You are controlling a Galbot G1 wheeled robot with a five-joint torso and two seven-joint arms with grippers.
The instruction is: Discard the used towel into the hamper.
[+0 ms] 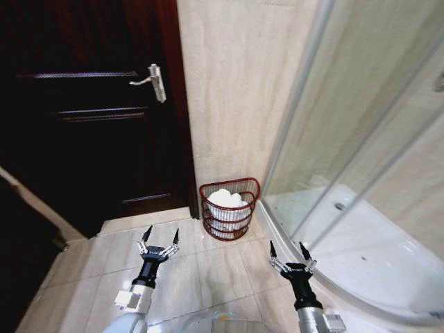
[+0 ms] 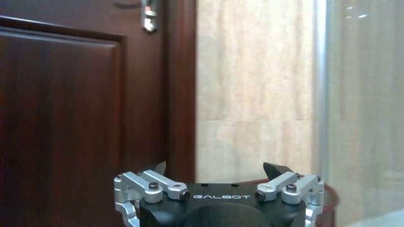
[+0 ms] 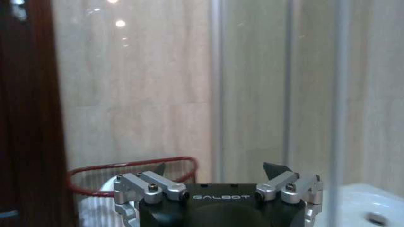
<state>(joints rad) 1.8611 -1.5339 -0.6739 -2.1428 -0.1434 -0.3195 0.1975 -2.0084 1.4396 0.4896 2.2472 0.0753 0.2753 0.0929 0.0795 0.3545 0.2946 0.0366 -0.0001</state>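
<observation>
- Towel [image 1: 227, 199], white, sits bunched inside the hamper [image 1: 229, 209] on the floor against the wall, between door [image 1: 90, 118] and shower [image 1: 374, 208]; left tool [image 1: 160, 236] and right tool [image 1: 290, 250] hover low, fingers apart, holding nothing.
- Left wrist: tool [image 2: 215, 166] spread, facing door and wall.
- Right wrist: tool [image 3: 215, 166] spread, hamper [image 3: 129, 175] just ahead.
</observation>
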